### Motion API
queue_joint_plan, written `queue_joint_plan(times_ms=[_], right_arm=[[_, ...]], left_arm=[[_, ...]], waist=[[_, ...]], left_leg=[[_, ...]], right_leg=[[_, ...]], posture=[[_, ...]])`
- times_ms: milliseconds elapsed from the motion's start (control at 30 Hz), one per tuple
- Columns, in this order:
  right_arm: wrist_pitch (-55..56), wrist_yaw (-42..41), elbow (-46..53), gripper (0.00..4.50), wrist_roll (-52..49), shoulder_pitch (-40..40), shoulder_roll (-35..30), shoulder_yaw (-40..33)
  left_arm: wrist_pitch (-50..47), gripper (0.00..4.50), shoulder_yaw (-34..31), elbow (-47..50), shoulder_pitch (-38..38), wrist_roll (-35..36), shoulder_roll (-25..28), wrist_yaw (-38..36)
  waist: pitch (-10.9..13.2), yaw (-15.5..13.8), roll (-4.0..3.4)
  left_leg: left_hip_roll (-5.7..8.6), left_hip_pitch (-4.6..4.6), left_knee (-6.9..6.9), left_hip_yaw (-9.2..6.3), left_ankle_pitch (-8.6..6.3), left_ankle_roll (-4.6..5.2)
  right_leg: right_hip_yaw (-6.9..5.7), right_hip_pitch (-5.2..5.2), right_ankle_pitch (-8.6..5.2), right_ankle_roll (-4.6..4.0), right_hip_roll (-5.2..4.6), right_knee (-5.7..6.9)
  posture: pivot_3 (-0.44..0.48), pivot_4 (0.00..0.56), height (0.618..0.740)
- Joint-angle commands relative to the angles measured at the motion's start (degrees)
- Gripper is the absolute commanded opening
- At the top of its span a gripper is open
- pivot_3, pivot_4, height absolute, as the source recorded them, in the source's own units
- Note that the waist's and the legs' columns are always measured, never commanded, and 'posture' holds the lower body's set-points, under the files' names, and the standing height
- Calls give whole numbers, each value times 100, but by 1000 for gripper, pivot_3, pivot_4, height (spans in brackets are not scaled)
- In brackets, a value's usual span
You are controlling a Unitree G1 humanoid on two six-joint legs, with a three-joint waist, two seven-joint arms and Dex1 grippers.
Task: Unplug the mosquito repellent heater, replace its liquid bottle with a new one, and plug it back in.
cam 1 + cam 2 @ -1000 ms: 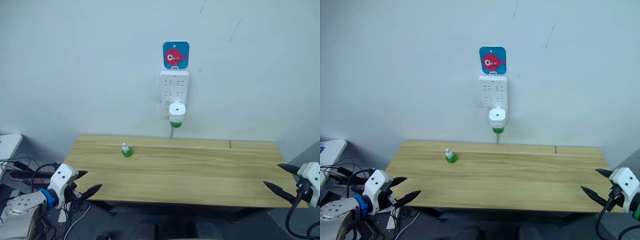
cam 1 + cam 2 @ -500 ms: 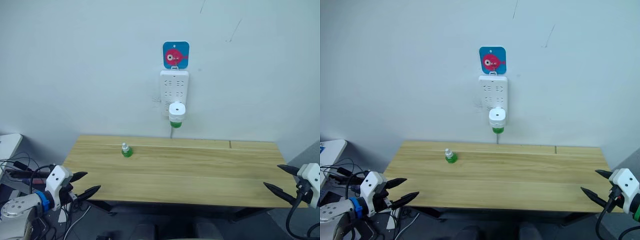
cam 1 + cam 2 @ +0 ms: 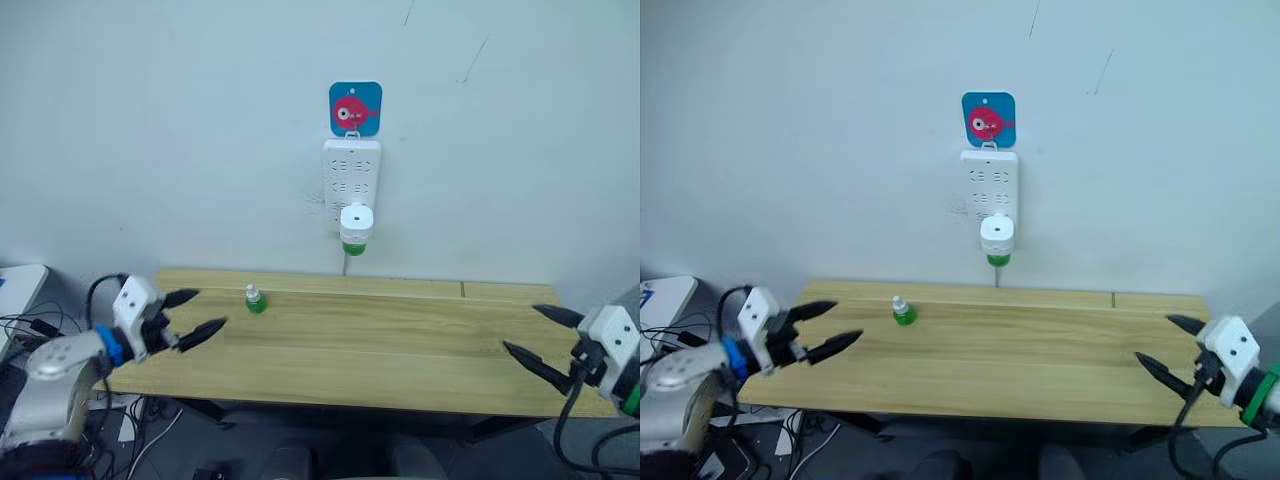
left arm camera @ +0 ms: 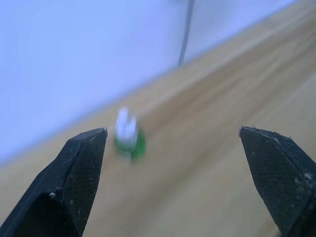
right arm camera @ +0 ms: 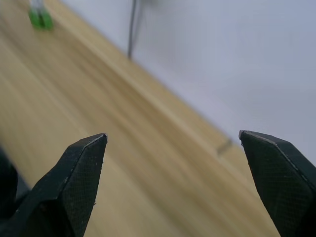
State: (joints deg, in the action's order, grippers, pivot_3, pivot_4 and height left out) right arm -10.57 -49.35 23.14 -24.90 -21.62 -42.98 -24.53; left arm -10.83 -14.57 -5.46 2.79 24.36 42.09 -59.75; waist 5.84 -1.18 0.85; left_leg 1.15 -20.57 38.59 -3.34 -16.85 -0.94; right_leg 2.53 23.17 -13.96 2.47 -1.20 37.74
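On the wall above the far edge of the wooden table hangs a white multi-socket power strip, mounted upright beneath a blue square hook plate with a pink fish. The mosquito repellent heater is plugged into the lower end of that strip, with its green liquid bottle screwed in underneath and pointing down. A grey cable drops from the strip to the table's back edge.

A second small green bottle with a white cap stands upright on the tabletop, toward the left and near the back. The left gripper hovers over the table's left end, near this bottle but apart from it, its two black fingers spread wide and holding nothing; the left wrist view shows the bottle between the fingertips, farther off. The right gripper hangs over the table's right end, well apart from both bottle and heater, its fingers likewise splayed wide with nothing between them.
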Motion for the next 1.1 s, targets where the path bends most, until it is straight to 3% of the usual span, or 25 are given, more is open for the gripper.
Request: queue_joint_plan(times_ms=[33, 233, 333, 400, 700, 1100], right_arm=[[-769, 585, 1253, 4476, -623, 386, 24, 89], [-1901, 1482, 2240, 4476, -1274, 1237, 22, 410], [-2306, 1833, 2547, 4500, -1553, 1528, 0, 472], [-2513, 1986, 2693, 4500, -1693, 1651, -27, 518], [-3050, 2320, 3012, 4500, -1467, 1680, -307, 789], [-3372, 2711, 3081, 4500, -1360, 1719, -228, 951]], left_arm=[[-600, 4500, 193, 538, 645, 315, -197, 308], [-1005, 4500, 457, 84, 1733, 365, -666, 526], [-888, 3971, 625, -372, 2212, 209, -871, 475], [-782, 3353, 790, -653, 2480, 25, -958, 470], [99, 3353, 1151, -2557, 3817, -496, -1454, 233], [1220, 3353, 1120, -4802, 5112, -1012, -1847, -27]], waist=[[8, 28, 0], [54, 177, 27], [97, 235, 46], [125, 284, 53], [214, 377, 63], [284, 611, 95]], left_leg=[[0, 0, 0, -1, 0, 0], [7, -4, 3, -4, 0, 0], [9, -9, 9, -7, 0, 0], [10, -12, 10, -12, 0, 0], [13, -25, 10, -23, 0, 0], [14, -32, 10, -26, 0, 1]], right_leg=[[0, 0, 3, 5, 4, 0], [0, 1, 4, 7, 15, -1], [-2, 0, 5, 7, 15, -1], [-5, 0, 5, 7, 15, -3], [-12, 7, 7, 8, 15, -7], [-12, 10, 6, 16, 14, -11]], posture=[[-19, 92, 740], [-91, 110, 740], [-114, 119, 740], [-131, 125, 740], [-187, 140, 740], [-230, 146, 740]])
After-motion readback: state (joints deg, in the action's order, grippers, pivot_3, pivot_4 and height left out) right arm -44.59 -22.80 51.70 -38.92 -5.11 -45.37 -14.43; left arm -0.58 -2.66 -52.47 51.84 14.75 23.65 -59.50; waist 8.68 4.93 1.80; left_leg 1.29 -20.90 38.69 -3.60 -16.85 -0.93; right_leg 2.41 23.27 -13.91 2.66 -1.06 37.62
